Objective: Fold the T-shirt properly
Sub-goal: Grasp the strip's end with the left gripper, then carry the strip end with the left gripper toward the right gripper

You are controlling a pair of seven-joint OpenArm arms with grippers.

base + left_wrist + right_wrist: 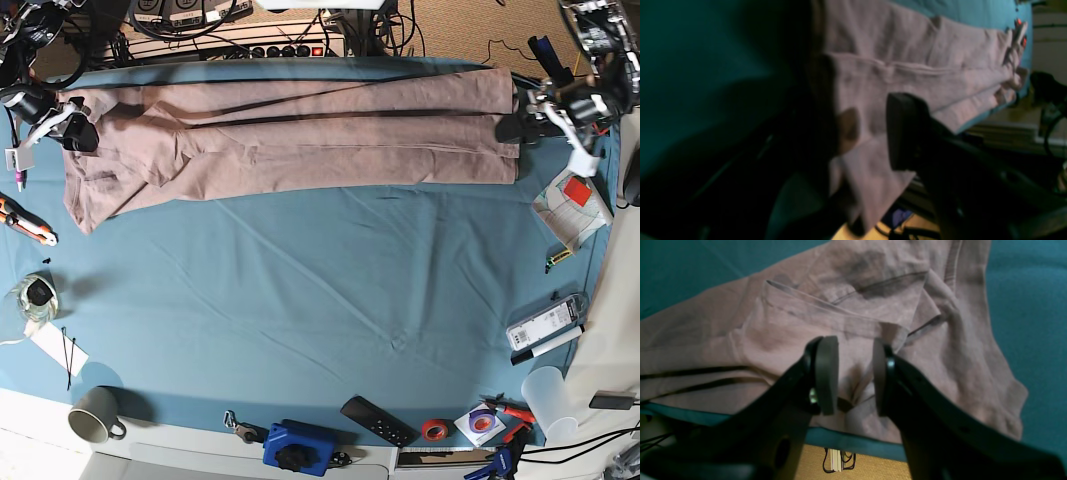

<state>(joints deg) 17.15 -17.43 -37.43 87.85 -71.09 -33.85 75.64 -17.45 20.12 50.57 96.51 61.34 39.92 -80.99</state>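
Observation:
The mauve-brown T-shirt lies stretched in a long band across the far side of the blue table cover. My right gripper is at its left end, by the sleeve. In the right wrist view the right gripper is open, with its pads either side of a pucker in the shirt near the table edge. My left gripper is at the shirt's right end. In the dark, blurred left wrist view the left gripper has its fingers apart, with the shirt well below them.
A mug, blue tool, remote, red tape roll and plastic cup line the near edge. Orange pliers and a tape roll lie at the left. Papers and a box lie at the right.

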